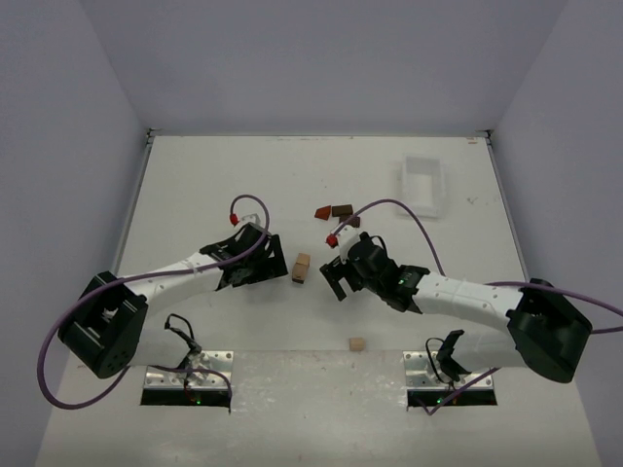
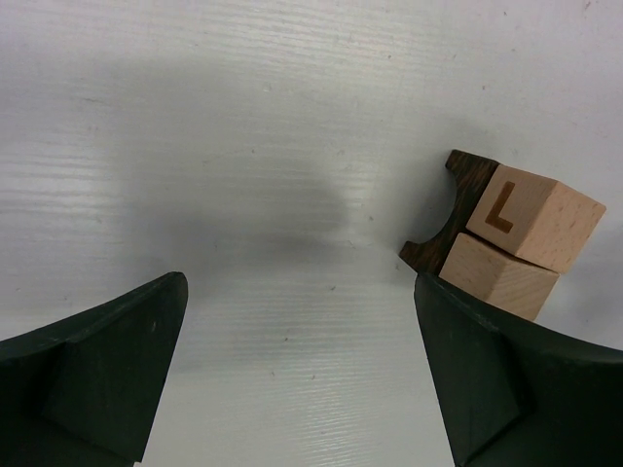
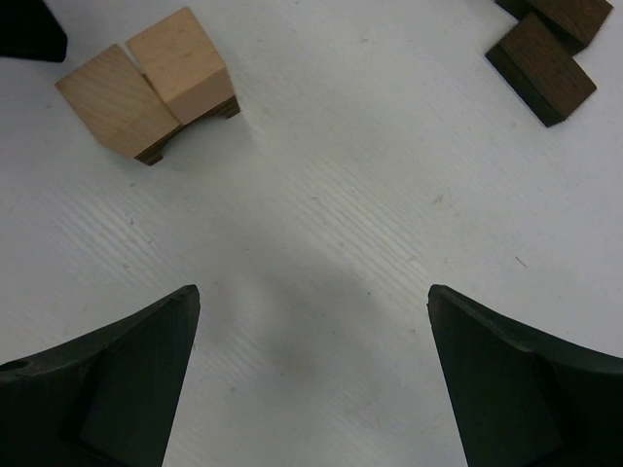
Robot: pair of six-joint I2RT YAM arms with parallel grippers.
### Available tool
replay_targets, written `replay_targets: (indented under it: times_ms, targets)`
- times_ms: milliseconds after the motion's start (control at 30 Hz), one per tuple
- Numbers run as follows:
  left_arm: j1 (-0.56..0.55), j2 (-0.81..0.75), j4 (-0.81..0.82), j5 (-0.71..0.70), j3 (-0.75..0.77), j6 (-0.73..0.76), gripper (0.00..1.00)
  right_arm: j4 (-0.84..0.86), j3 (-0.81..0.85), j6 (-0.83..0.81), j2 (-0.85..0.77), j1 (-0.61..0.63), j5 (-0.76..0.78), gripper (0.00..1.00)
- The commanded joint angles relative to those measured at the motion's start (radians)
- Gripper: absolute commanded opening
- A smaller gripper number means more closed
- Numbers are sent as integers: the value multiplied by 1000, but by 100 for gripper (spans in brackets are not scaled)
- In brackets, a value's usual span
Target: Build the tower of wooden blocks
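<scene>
The wood block tower (image 1: 301,267) stands mid-table between my two grippers. It is two light tan blocks on a dark brown arch block. In the left wrist view the upper tan block (image 2: 535,216) shows a letter L, and the arch block (image 2: 456,212) sits left of it, just beyond my right-hand finger. My left gripper (image 2: 300,282) is open over bare table, just left of the stack (image 1: 275,263). In the right wrist view the stack (image 3: 146,83) lies far left and ahead of my right gripper (image 3: 313,289), which is open and empty, right of the stack (image 1: 335,276).
Loose blocks lie behind the tower: a reddish-brown one (image 1: 322,212) and two dark brown ones (image 1: 342,209), the dark ones also in the right wrist view (image 3: 540,68). A small tan block (image 1: 357,343) sits near the front edge. A white tray (image 1: 424,185) stands back right.
</scene>
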Motion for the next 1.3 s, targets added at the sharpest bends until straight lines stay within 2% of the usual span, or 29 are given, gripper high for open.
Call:
replay_targets:
  times_ms: [0, 133, 500, 700, 1267]
  targets:
    - [-11, -63, -59, -77, 34, -14, 100, 70, 73, -147, 52, 24, -197, 99]
    - [-11, -128, -88, -93, 24, -9, 100, 43, 161, -225, 148, 24, -236, 99]
    - [-9, -189, -130, -142, 8, 2, 100, 15, 299, -231, 258, 36, -258, 99]
    - [-8, -186, -124, -147, 3, 8, 100, -16, 374, -263, 323, 47, -183, 99]
    - [-8, -183, -113, -155, -4, 17, 100, -27, 454, -278, 422, 48, -81, 99]
